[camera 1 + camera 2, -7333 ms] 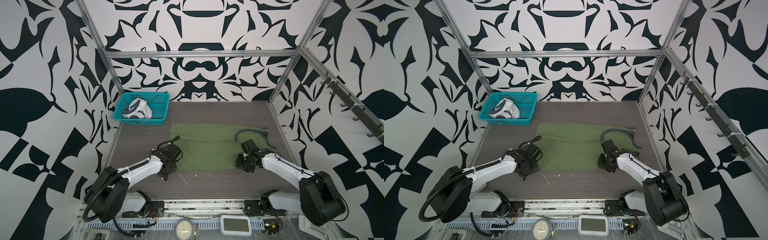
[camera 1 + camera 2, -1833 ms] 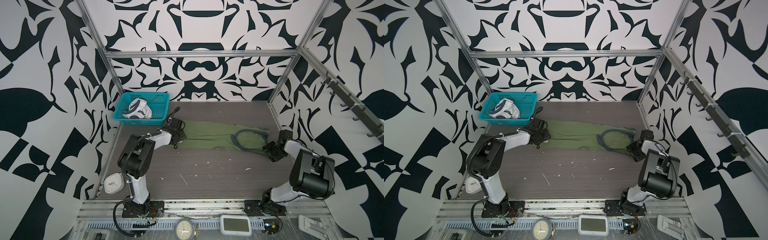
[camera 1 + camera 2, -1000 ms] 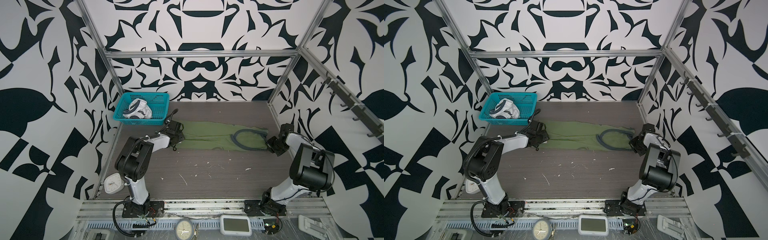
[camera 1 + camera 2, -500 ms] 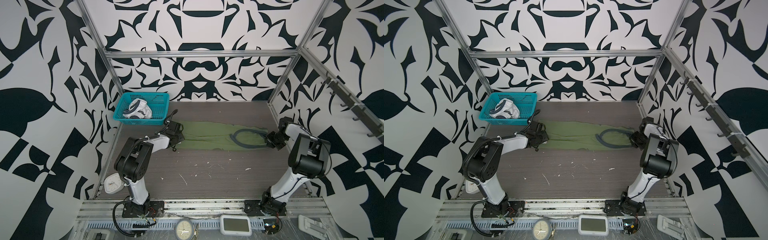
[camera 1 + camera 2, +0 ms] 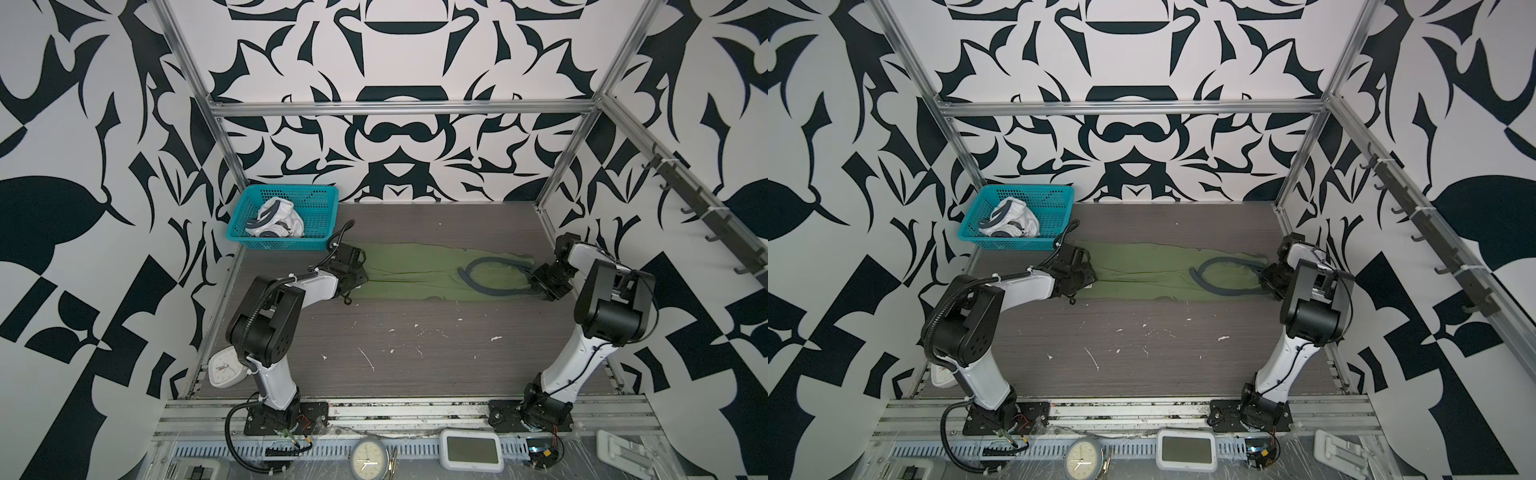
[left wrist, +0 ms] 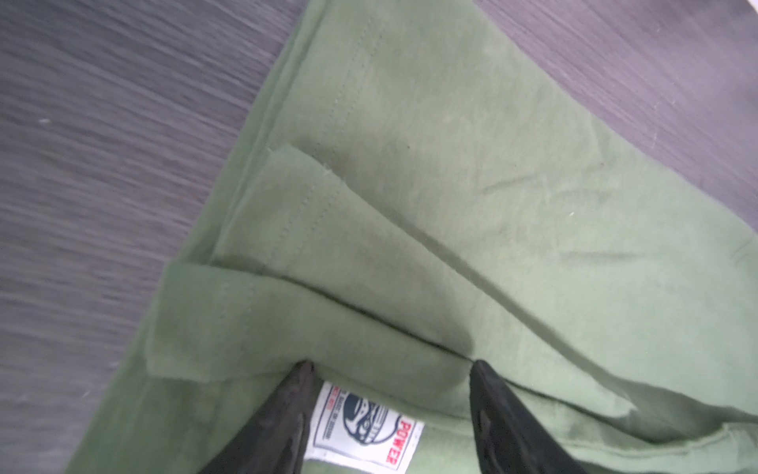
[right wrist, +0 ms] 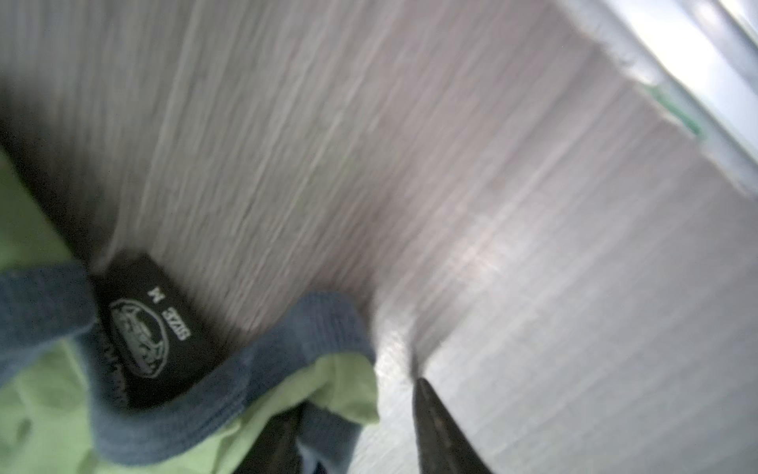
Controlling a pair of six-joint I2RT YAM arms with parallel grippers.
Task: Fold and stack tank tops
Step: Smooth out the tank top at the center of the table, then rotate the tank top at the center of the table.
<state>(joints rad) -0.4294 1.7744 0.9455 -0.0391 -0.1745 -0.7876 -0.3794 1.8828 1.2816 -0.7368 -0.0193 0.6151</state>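
The olive green tank top [image 5: 415,270] [image 5: 1142,270] lies folded into a long narrow strip across the back of the table. Its grey-blue neck trim [image 5: 490,276] is at the right end. My left gripper [image 5: 360,276] [image 6: 389,365] is open at the strip's left end, low over the hem, with a white label [image 6: 361,427] between its fingers. My right gripper [image 5: 536,282] [image 7: 357,396] is open at the right end. The trimmed strap [image 7: 320,328] lies against one finger, with bare table beside the other. The white tank top [image 5: 276,218] [image 5: 1013,220] sits crumpled in the basket.
The teal mesh basket [image 5: 291,189] stands at the back left corner, just behind my left gripper. A small white clock [image 5: 224,368] lies at the table's left front edge. White scraps [image 5: 368,359] dot the middle. An aluminium rail [image 7: 697,82] runs close to my right gripper.
My right gripper has opened and let go of the strap end. Before that, both arms carried the shirt's near edge back, folding it into the narrow strip. My left gripper stays open.
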